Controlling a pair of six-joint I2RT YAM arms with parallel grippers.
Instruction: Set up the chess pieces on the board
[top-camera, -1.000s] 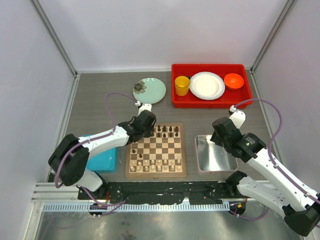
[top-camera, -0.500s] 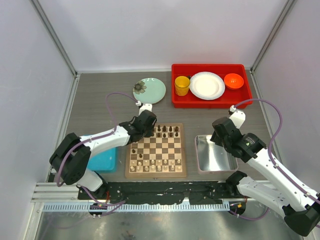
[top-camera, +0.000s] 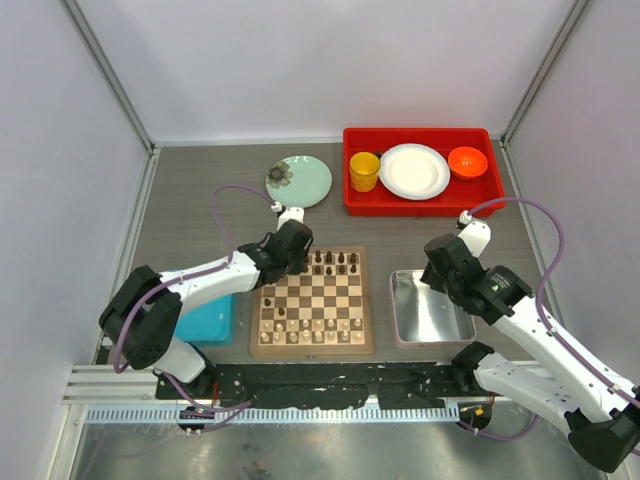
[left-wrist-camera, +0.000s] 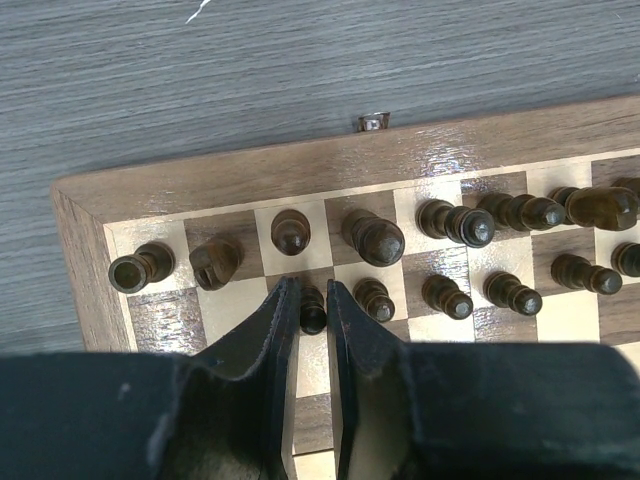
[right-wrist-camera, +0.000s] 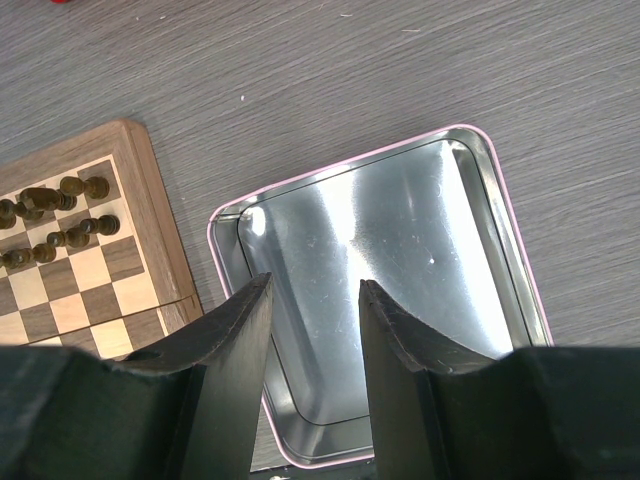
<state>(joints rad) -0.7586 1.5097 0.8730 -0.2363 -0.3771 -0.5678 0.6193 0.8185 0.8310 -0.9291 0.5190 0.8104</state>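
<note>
Pinching a small dark brown wooden pawn (left-wrist-camera: 313, 312), my left gripper (left-wrist-camera: 307, 290) has its fingers drawn together on the piece's sides, over the second row near the 11 o'clock corner of the square wooden chessboard (top-camera: 312, 343) with tan and brown squares. I cannot tell whether the pawn's base touches its square. Most other dark brown chessmen (top-camera: 335, 262) stand in two rows along the board's 12 o'clock edge, and the pale cream chessmen (top-camera: 310, 330) line the 6 o'clock edge.

My right gripper (right-wrist-camera: 315, 285) hangs with its fingers apart and nothing between them, above the shiny silver rectangular metal tray (right-wrist-camera: 420, 230), which lies just beside the board at 3 o'clock; the tray's polished bottom shows between the fingers.

At 1 o'clock from the board, well apart, sits a red rectangular plastic tray (top-camera: 417, 207) holding a yellow cup (top-camera: 364, 171), a round white plate (top-camera: 414, 171) and a small orange bowl (top-camera: 467, 161) side by side. A pale green round plate (top-camera: 299, 181) with a flower pattern lies at 11 o'clock. A blue rectangular tray (top-camera: 208, 322) sits at 9 o'clock, partly under my left arm, so I cannot see its contents
</note>
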